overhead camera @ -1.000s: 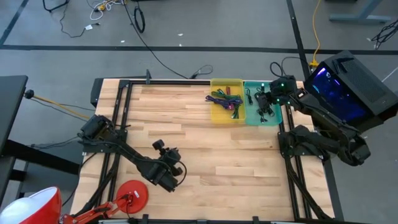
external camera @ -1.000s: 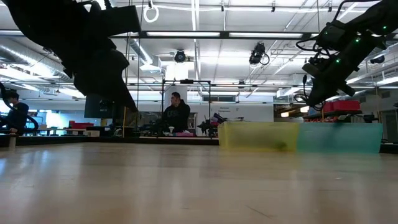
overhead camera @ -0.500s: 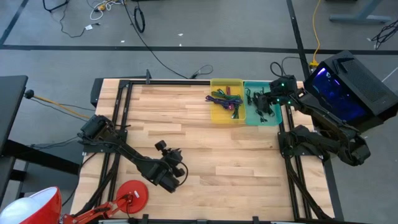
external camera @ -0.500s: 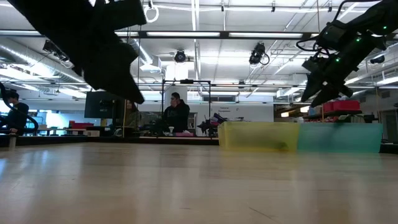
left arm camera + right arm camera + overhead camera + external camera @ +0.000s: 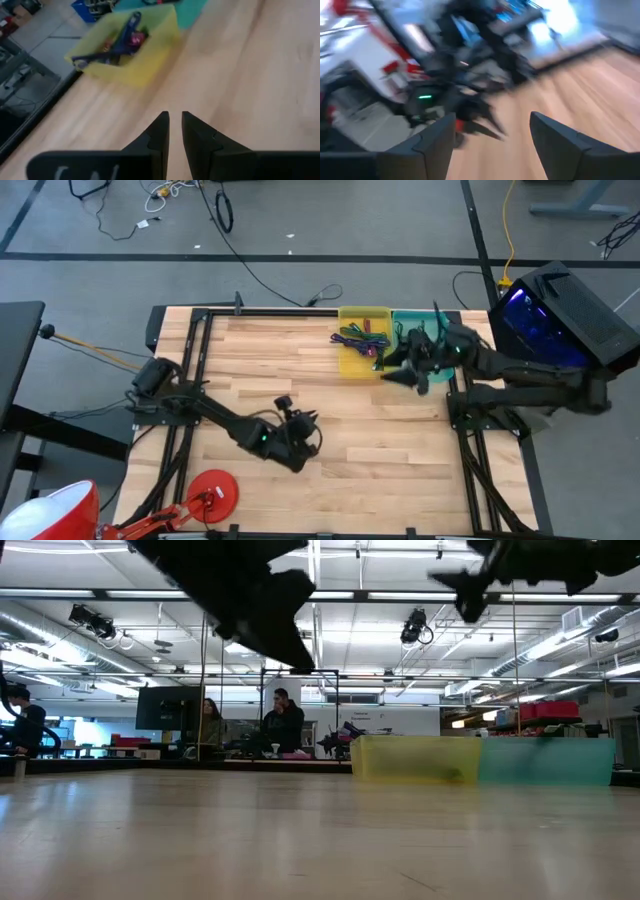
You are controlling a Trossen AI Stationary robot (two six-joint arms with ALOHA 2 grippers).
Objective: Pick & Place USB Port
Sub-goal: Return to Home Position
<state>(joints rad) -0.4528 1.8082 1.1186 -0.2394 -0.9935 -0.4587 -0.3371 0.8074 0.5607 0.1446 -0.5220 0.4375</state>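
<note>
- Since the black cable [image 5: 402,334] lies inside the blue bin [image 5: 412,315] at the table's [image 5: 290,355] 1 o'clock, I judge only the retreat remains.
- Right gripper [image 5: 393,375], fingers wide apart and empty, hovers at the bin's 6 o'clock edge; bare wood opens toward 6 o'clock.
- Left gripper [image 5: 303,442], fingers nearly together, empty, hangs mid-table, bins at its 2 o'clock.

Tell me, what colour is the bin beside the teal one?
The bin is yellow, clearest in the high view.
</note>
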